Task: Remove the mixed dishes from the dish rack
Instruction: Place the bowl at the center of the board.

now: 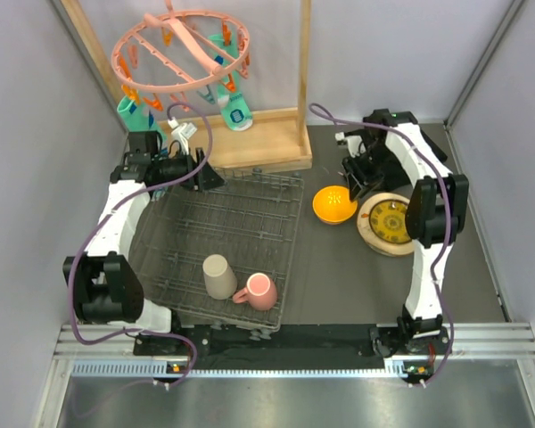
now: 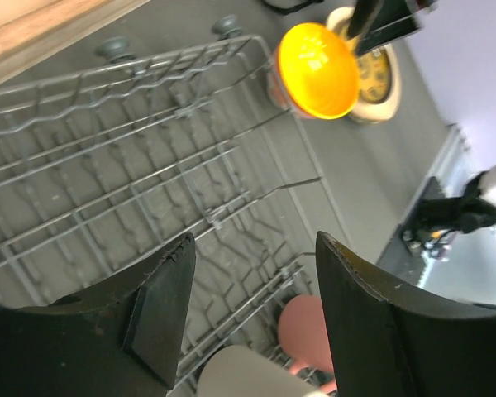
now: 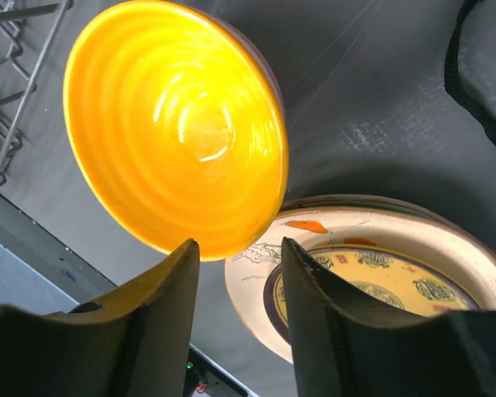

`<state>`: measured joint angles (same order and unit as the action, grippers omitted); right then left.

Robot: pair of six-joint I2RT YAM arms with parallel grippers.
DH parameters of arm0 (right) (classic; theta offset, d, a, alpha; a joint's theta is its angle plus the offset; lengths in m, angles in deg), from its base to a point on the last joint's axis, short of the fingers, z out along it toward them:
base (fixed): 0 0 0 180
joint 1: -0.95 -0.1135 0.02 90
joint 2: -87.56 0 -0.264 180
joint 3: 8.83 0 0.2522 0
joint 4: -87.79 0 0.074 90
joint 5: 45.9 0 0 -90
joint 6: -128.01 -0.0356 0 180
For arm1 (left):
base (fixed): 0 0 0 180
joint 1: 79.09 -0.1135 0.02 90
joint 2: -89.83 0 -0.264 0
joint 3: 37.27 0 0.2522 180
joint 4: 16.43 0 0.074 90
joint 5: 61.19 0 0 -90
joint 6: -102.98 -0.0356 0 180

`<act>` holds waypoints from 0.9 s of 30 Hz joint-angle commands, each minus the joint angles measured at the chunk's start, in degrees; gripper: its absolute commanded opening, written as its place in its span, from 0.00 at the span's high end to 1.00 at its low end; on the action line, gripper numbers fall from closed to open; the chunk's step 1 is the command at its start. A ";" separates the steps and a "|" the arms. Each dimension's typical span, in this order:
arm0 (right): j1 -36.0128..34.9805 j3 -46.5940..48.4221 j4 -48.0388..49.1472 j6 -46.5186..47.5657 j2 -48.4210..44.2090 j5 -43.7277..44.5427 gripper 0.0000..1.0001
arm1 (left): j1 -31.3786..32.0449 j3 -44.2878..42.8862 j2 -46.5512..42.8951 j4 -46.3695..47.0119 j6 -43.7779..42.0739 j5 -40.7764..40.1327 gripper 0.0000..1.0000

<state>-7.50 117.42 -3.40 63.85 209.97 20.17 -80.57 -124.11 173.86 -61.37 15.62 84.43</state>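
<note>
Left arm elbow bent, left gripper (image 2: 256, 248) over dish rack (image 1: 250, 205) far corner, fingers wide, empty. Right arm folded, right gripper (image 3: 240, 248) part-spread, empty, above orange bowl (image 3: 178, 124) beside plate stack (image 1: 388, 223). Beige cup (image 1: 219, 275), pink mug (image 1: 260, 291) in rack.

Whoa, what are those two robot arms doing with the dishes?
They're emptying the dish rack. The right arm's fingers are open, right by the orange bowl, which sits on the table beside a stack of plates. The left arm's fingers are open too, over the rack's far end, holding nothing. A beige cup and a pink mug are in the rack.
</note>
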 commanded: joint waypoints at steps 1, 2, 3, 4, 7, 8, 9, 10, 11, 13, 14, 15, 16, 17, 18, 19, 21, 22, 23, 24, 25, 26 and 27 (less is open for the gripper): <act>0.27 2.91 0.35 -0.80 -4.90 -1.48 0.53 | -0.19 -2.07 -3.87 -4.84 -9.38 -4.72 0.36; 0.27 3.17 0.52 -0.97 -5.25 -1.39 0.52 | -0.19 -2.59 -4.13 -5.90 -10.79 -5.16 0.36; 0.27 3.61 0.61 -1.06 -6.12 -1.39 0.50 | -0.19 -3.12 -4.31 -9.48 -12.37 -5.60 0.36; 0.36 4.40 0.87 -1.15 -6.65 -1.48 0.50 | -0.02 -3.64 -4.66 -11.43 -15.70 -6.13 0.35; 0.27 4.85 1.93 -1.59 -9.98 -1.74 0.48 | 0.86 -5.23 -6.50 -18.73 -21.85 -9.55 0.34; 0.36 4.76 3.15 -1.68 -10.95 -1.83 0.43 | 1.21 -5.06 -7.38 -20.22 -23.10 -11.56 0.34; 0.27 4.41 3.86 -1.76 -11.83 -2.00 0.40 | 1.21 -4.71 -9.22 -21.37 -24.33 -12.71 0.33; 0.27 3.80 4.56 -2.02 -14.02 -2.09 0.38 | 3.13 -4.44 -10.19 -23.55 -26.69 -13.68 0.32; 0.27 3.10 6.31 -2.11 -15.00 -2.18 0.37 | 3.58 -3.48 -11.24 -24.45 -27.76 -15.34 0.32; 0.27 0.91 8.07 -2.55 -18.33 -2.71 0.36 | 4.37 -2.42 -13.88 -28.21 -31.96 -15.97 0.25; 0.45 -0.06 10.00 -2.73 -19.65 -2.88 0.36 | 4.46 -1.38 -14.85 -29.37 -33.56 -15.98 0.23; 0.28 -1.03 10.97 -2.90 -20.80 -3.15 0.27 | 4.72 -0.67 -16.60 -30.51 -35.05 -16.41 0.19; 0.27 -2.87 11.85 -2.99 -22.03 -3.58 0.27 | 4.81 0.03 -17.57 -31.39 -38.28 -16.59 0.16; 0.27 -3.67 13.25 -2.99 -24.39 -3.85 0.25 | 4.90 1.78 -18.54 -32.79 -39.97 -16.85 0.14; 0.27 -5.07 13.88 -2.99 -25.37 -4.20 0.23 | 4.99 2.67 -20.46 -33.07 -41.38 -17.99 0.13; 0.27 -5.78 14.32 -2.99 -26.51 -4.55 0.22 | 4.99 4.68 -21.44 -33.42 -44.70 -18.43 0.10; 0.27 -7.18 15.02 -3.08 -28.71 -5.43 0.18 | 4.90 6.45 -23.46 -34.56 -47.36 -19.05 0.07; 0.19 -7.45 14.94 -3.08 -29.24 -5.69 0.18 | 5.08 7.59 -23.82 -35.09 -48.85 -18.97 0.06; 0.27 -7.81 14.94 -3.17 -30.12 -5.87 0.17 | 5.17 7.86 -24.08 -36.74 -49.73 -18.70 0.02; 0.19 -8.59 14.68 -3.17 -30.56 -6.05 0.17 | 5.43 8.12 -24.09 -37.54 -50.27 -18.53 0.02; 0.19 -8.95 14.59 -3.08 -30.56 -6.05 0.16 | 5.69 8.82 -24.35 -38.16 -50.88 -18.44 0.02; 0.19 -9.39 14.67 -3.08 -30.91 -5.96 0.16 | 5.96 9.27 -24.44 -38.34 -50.71 -18.70 0.01; 0.19 -10.35 14.76 -3.00 -31.35 -5.61 0.16 | 6.48 9.71 -25.31 -38.17 -50.27 -18.79 0.01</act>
<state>-7.50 109.13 9.23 60.88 180.92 15.83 -75.23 -115.96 150.34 -96.53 -29.65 65.78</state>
